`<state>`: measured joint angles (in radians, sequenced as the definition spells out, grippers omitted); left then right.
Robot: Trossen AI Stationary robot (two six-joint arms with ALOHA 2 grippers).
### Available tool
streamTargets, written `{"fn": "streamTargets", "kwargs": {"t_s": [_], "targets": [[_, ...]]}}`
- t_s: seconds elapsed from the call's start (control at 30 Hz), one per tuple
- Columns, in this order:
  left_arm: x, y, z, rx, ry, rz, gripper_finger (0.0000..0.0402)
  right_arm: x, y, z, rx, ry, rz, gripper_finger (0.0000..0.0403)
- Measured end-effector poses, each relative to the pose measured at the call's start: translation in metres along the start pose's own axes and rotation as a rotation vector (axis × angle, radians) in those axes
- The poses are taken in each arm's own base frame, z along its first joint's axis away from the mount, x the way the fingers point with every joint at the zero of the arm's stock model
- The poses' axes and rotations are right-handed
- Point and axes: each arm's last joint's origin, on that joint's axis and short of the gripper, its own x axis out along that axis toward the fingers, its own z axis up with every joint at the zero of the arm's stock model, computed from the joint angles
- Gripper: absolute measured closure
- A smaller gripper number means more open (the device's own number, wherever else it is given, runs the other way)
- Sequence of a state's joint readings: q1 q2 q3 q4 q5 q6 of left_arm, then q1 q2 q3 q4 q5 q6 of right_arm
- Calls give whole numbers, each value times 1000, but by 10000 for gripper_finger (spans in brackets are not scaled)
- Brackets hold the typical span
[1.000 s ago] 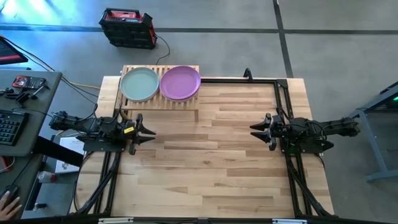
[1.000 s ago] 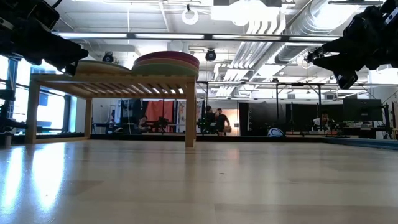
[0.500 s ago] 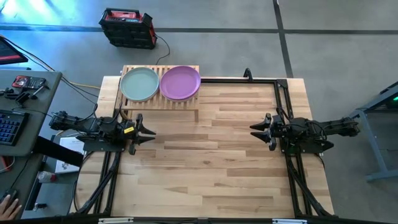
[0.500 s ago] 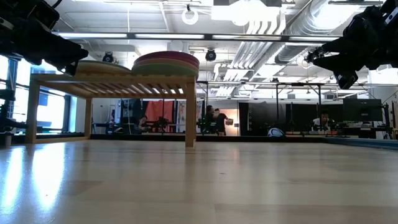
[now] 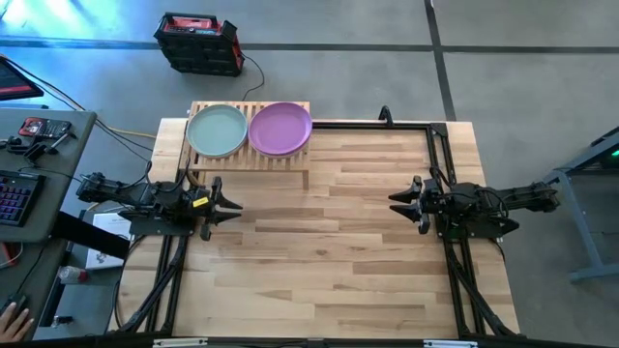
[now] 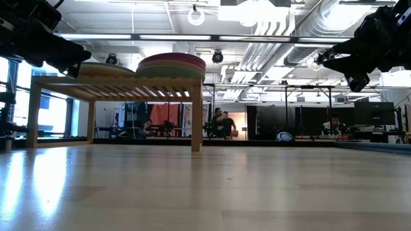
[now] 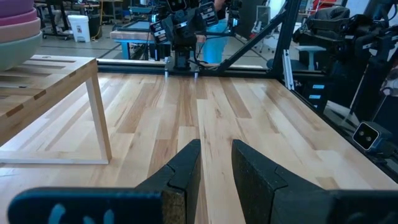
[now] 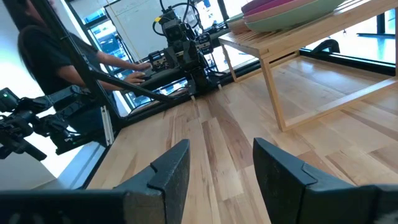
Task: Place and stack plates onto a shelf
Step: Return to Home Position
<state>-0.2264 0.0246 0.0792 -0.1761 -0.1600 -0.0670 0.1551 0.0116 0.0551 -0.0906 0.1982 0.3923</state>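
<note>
Shelf (image 5: 248, 161) holds sage-topped stack (image 5: 217, 130), purple-topped stack (image 5: 280, 128); left fingers (image 7: 184, 169), right fingers (image 8: 171, 170) spread.

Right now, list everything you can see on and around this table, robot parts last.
Table: one, butcher-block wood, between the two arms.
Shelf: one, light wood with a slatted top, at the table corner nearest the left arm.
Plate stacks: two, side by side on the shelf. The sage green plate tops the outer stack and the purple plate tops the inner one. The plates underneath cannot be counted.
Case: one, red and black, off the table beyond the shelf.
Keyboard: one, dark, beside the table behind the left arm.
People: one close by at the desk behind the left arm, a few far off in the room.
Left gripper: open, empty, over the table's left side.
Right gripper: open, empty, over the right side.
</note>
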Motion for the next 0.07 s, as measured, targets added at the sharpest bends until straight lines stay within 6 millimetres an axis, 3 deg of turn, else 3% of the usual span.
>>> {"fn": "streamTargets", "kwargs": {"t_s": [0.07], "targets": [[0,0,0,0,0,1,323,0,0,0,0,0,0,245]]}}
